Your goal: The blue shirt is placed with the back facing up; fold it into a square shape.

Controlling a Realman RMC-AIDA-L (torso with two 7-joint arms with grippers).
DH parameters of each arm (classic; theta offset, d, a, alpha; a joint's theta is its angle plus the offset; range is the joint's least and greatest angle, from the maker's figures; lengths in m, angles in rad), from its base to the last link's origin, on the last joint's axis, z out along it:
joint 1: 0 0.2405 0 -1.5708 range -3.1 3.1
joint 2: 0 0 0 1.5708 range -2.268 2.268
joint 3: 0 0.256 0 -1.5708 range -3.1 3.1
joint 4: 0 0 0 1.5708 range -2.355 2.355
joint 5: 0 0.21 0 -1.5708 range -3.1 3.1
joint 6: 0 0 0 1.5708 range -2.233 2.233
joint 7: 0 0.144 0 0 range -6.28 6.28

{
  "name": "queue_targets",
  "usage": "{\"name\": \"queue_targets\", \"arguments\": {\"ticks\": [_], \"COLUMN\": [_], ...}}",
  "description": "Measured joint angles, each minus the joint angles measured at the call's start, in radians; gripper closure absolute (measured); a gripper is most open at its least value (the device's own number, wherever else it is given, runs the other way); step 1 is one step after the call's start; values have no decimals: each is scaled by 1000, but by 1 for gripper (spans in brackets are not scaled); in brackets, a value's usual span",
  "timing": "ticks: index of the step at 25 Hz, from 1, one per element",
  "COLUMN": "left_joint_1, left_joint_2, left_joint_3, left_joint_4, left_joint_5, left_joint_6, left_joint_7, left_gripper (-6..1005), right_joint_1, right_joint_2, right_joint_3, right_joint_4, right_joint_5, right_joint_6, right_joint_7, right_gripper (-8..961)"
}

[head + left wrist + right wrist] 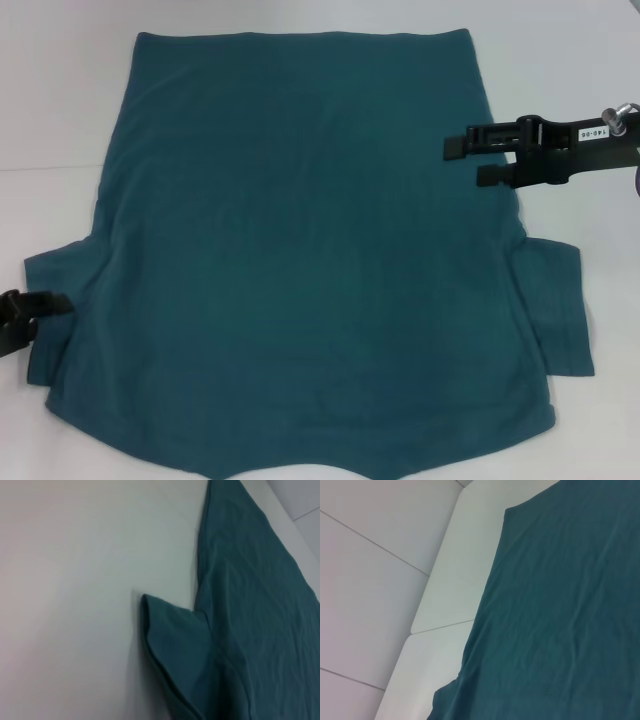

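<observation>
The blue shirt (300, 250) lies flat on the white table (60, 100), plain side up, hem at the far side and neckline at the near edge. Both short sleeves stick out sideways. My left gripper (35, 305) sits low at the left sleeve (55, 280), right at its outer edge. In the left wrist view that sleeve (175, 645) sticks out from the shirt's body (250, 620). My right gripper (472, 160) hovers open over the shirt's right edge, on the far side of the right sleeve (555, 310), with nothing between its fingers. Its wrist view shows the shirt (560, 620) from above.
White tabletop surrounds the shirt on the left, right and far sides. A faint seam (40, 168) crosses the table at the left. The right wrist view shows the table's rounded edge (445, 580) with pale panels beyond it.
</observation>
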Motion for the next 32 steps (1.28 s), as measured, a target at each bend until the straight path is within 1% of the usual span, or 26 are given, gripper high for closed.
{"name": "queue_targets", "arguments": {"ticks": [3, 12, 19, 22, 28, 32], "left_joint_1": [1, 8, -15, -26, -35, -46], "left_joint_2": [0, 2, 14, 20, 40, 43], "left_joint_3": [0, 24, 25, 25, 24, 25], "left_joint_4": [7, 34, 70, 94, 128, 176], "left_joint_5": [3, 7, 90, 123, 141, 204], "left_joint_6": [6, 21, 19, 12, 9, -1], "left_joint_7": [1, 17, 20, 13, 8, -7], "left_gripper": [638, 852, 1001, 1000, 1000, 1000], "right_joint_1": [-1, -3, -4, -4, -4, -4], "right_joint_2": [0, -1, -2, -2, -2, -2], "right_joint_3": [2, 7, 7, 7, 7, 7], "right_joint_4": [0, 7, 7, 7, 7, 7], "right_joint_5": [1, 2, -1, 0, 2, 2], "right_joint_6": [0, 3, 5, 5, 6, 6], "right_joint_7": [0, 3, 3, 3, 3, 3], "right_gripper": [27, 27, 27, 27, 27, 27]}}
